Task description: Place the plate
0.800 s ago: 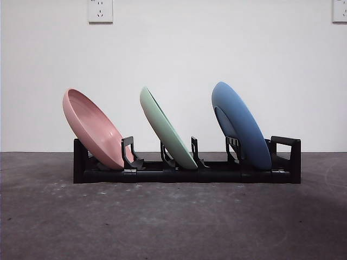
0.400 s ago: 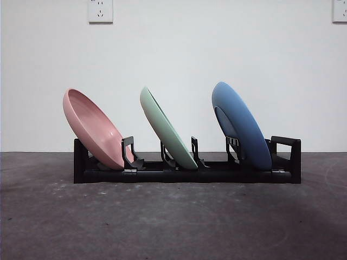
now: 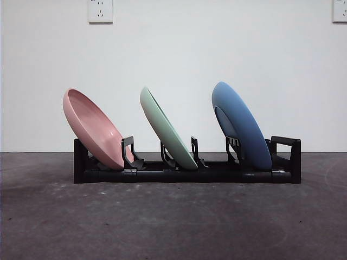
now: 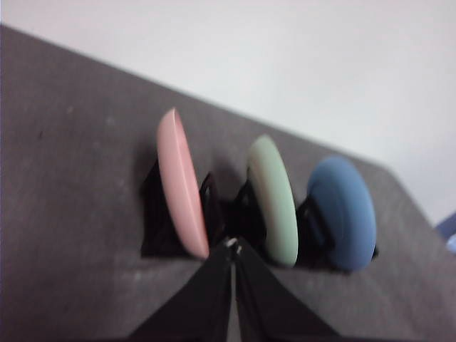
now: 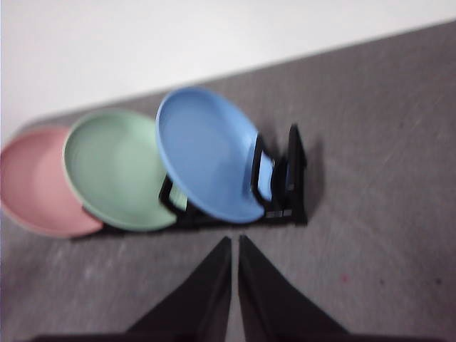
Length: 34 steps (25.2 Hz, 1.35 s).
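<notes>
pink plate (image 3: 93, 129), green plate (image 3: 167, 129) and blue plate (image 3: 241, 124) all sit in the rack (image 3: 187, 174); i judge placing done, my left gripper (image 4: 232, 246) and right gripper (image 5: 234, 244) both closed on nothing.

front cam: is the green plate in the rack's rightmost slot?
No, the green plate stands in the middle of the black rack, between the pink plate and the blue plate.
</notes>
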Motion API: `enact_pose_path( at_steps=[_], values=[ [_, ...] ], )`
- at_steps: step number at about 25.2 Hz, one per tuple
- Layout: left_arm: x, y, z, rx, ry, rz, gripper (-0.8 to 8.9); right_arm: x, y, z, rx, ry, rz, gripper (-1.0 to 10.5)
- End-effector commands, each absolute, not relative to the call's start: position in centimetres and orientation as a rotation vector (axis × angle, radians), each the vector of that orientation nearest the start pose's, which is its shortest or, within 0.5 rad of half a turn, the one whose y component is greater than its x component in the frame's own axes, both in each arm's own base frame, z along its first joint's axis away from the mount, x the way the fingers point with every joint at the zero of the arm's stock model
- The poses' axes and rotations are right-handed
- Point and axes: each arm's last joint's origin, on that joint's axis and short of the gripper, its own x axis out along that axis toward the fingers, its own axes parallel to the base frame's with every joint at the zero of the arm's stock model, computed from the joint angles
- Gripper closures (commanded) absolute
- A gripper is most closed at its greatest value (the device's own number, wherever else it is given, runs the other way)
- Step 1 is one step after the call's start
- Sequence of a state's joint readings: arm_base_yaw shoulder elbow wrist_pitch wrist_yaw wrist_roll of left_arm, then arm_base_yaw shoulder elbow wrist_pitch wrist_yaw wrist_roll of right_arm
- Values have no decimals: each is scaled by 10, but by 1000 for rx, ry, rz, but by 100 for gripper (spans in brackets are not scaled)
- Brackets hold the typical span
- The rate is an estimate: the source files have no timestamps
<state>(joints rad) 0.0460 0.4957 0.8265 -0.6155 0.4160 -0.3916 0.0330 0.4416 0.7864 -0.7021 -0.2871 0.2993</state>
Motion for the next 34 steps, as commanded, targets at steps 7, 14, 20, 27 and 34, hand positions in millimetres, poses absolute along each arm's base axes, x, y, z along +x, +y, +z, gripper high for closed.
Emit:
enact_pose_path(
  at_steps=[7, 14, 20, 27, 34],
  values=[
    [105, -11, 381, -231, 585, -368, 803, 107, 15, 362, 253, 597, 329, 932],
    [120, -15, 392, -195, 789, -406, 803, 137, 25, 370, 220, 751, 384, 930],
    [135, -21, 388, -146, 821, -459, 504, 165, 49, 359, 109, 956, 502, 691],
    [137, -21, 387, -141, 826, -461, 437, 203, 76, 349, 82, 1098, 549, 637],
    [137, -21, 387, -140, 825, -461, 438, 283, 109, 368, 47, 1076, 586, 637]
  ],
)
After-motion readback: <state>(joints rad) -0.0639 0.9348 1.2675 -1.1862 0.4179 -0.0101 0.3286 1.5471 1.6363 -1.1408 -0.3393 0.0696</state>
